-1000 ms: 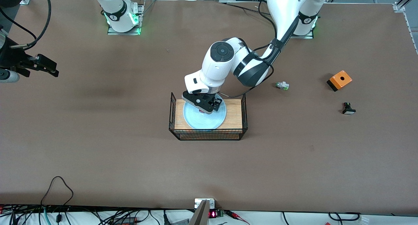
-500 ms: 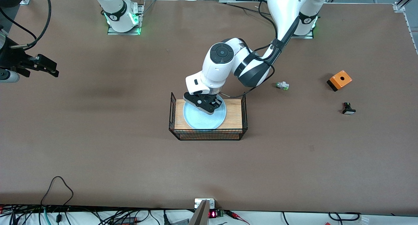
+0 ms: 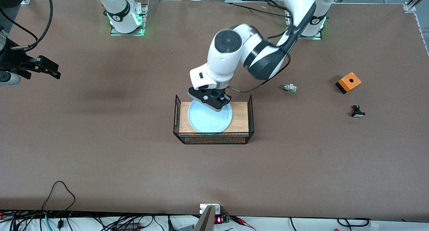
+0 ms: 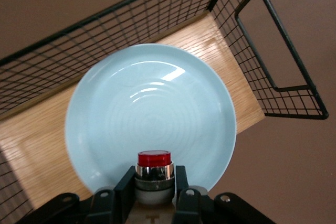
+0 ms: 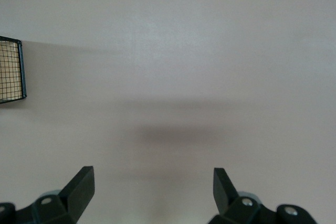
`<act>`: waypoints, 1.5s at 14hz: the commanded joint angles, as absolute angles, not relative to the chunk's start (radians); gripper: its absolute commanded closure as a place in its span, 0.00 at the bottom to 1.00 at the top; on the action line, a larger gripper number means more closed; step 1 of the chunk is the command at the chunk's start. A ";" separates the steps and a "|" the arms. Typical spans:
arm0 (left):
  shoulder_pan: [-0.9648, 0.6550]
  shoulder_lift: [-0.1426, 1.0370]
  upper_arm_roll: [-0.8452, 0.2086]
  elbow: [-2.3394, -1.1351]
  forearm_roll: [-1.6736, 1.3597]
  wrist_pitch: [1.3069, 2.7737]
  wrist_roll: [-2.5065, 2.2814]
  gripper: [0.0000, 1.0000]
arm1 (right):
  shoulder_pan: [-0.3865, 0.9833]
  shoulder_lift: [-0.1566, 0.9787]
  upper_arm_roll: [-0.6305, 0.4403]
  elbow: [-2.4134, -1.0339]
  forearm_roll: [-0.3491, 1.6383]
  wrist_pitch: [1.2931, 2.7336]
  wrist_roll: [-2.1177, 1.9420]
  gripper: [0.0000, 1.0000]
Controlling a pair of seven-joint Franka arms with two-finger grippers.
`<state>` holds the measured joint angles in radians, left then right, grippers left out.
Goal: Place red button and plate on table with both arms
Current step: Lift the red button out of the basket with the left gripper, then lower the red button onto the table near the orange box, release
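The pale-blue plate [image 3: 210, 117] lies on the wooden top of the black wire rack [image 3: 240, 118] at mid-table; it takes up the middle of the left wrist view [image 4: 157, 103]. My left gripper [image 3: 214, 102] hangs over the plate's rim, shut on the red button [image 4: 154, 174], whose red cap points down at the plate. In the front view the button is hidden by the gripper. My right gripper [image 3: 50, 69] waits, open and empty, above the bare table [image 3: 100, 150] at the right arm's end; its fingers [image 5: 81, 184] show over plain brown surface.
A green-tipped button part [image 3: 290, 88], an orange box [image 3: 348, 82] and a black part with a white cap [image 3: 357, 112] lie on the table toward the left arm's end. The rack has raised wire sides [image 4: 273, 51]. Cables run along the table's near edge.
My left gripper has risen off the plate with the red button in it and shifted slightly toward the robots' bases. The plate now shows more. The right arm has not moved.
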<state>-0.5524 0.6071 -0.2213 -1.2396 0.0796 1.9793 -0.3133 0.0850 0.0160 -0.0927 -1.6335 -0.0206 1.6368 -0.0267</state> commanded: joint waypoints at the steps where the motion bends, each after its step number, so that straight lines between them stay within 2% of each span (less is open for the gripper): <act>1: -0.444 0.542 -0.227 -1.221 0.090 1.823 -0.302 0.91 | 0.087 0.011 -0.092 -1.629 -0.020 1.624 -0.025 0.00; 5: -0.266 0.500 -0.226 -1.244 0.097 1.577 -0.113 0.91 | 0.086 0.011 -0.092 -1.629 -0.020 1.623 -0.025 0.00; 8: -0.126 0.523 -0.218 -1.299 0.119 1.575 0.062 0.92 | 0.084 0.015 -0.094 -1.623 -0.020 1.624 -0.025 0.00; 14: 0.076 0.517 -0.221 -1.667 0.202 1.969 0.248 0.93 | 0.083 0.017 -0.095 -1.624 -0.020 1.624 -0.025 0.00; 18: 0.163 0.520 -0.221 -1.909 0.202 2.348 0.354 0.93 | 0.092 0.026 -0.092 -1.624 -0.023 1.628 -0.026 0.00; 20: 0.167 0.535 -0.218 -1.960 0.201 2.439 0.354 0.92 | 0.091 0.034 -0.092 -1.621 -0.015 1.632 -0.025 0.00; 21: 0.176 0.548 -0.218 -1.965 0.201 2.456 0.354 0.88 | 0.089 0.037 -0.092 -1.621 -0.012 1.634 -0.025 0.00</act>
<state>0.1593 0.5628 -0.2034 -1.9205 0.1834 2.4077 0.3414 0.0871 0.0274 -0.0919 -1.6337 -0.0203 1.6364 -0.0265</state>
